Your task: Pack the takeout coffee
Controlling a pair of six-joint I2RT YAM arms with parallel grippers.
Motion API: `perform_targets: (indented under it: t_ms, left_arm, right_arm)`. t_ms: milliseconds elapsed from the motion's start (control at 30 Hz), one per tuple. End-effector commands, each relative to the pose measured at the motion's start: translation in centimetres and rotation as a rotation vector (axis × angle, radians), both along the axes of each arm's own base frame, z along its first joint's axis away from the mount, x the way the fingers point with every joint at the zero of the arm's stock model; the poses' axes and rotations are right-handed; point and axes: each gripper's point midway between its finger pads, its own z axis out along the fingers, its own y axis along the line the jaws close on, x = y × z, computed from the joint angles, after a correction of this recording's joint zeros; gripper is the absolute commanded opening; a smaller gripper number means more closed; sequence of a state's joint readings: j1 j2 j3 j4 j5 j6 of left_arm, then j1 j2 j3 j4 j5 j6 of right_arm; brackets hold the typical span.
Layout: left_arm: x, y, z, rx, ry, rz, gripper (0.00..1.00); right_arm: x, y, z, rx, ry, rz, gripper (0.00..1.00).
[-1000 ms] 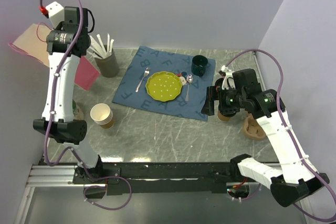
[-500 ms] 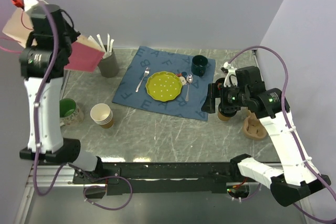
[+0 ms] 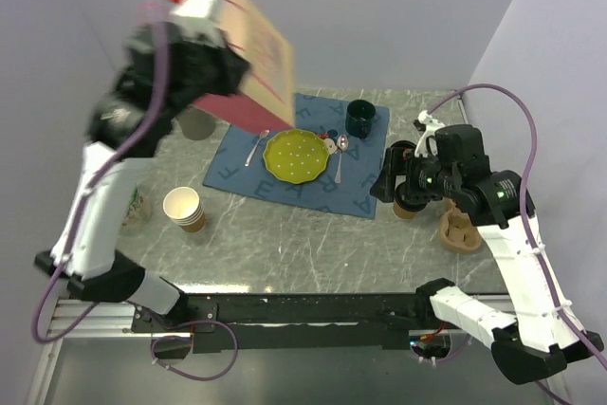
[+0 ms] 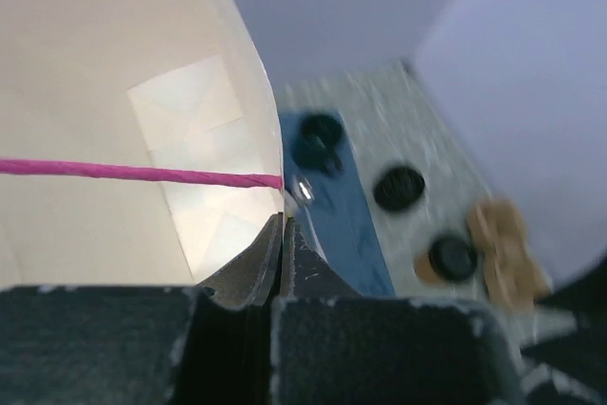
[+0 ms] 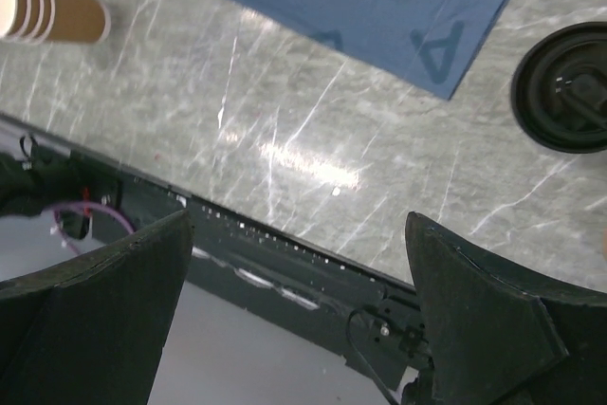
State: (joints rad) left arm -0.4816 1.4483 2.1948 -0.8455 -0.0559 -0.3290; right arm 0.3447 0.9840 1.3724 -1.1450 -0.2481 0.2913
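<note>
From where I stand, the takeout coffee sits upright on the bench, at about 4 o'clock from the yellow plate and just off the right edge of the blue cloth. Only its tan-brown base peeks out in the overhead view. The right hand hovers well above it and covers most of it. That hand is spread wide, with nothing between its fingers. In its own camera the black lid lies at 2 o'clock, outside the gap between the fingers. A tan moulded holder rests on the bench at 4 o'clock from the cup, close by.

The left arm is raised high over the far left of the bench, and the left hand is pinched tight on the rim of a paper bag. The bag is tan with a pink side and hangs tilted in the air at 11 o'clock from the plate. A pink cord handle runs across its pale inside.

A dark mug stands on the cloth's far right corner, and the stacked paper cups stand at 8 o'clock from the plate
</note>
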Motion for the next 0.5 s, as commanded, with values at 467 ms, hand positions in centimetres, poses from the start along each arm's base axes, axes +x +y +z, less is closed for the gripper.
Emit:
perform_targets:
  t_ms: [467]
  left_arm:
    - [-13.8,-13.6,-14.9,0.576,-0.019,-0.681,0.02]
  right_arm:
    - [0.5,-6.8,5.6,-0.047,-0.309,-0.392,1.0]
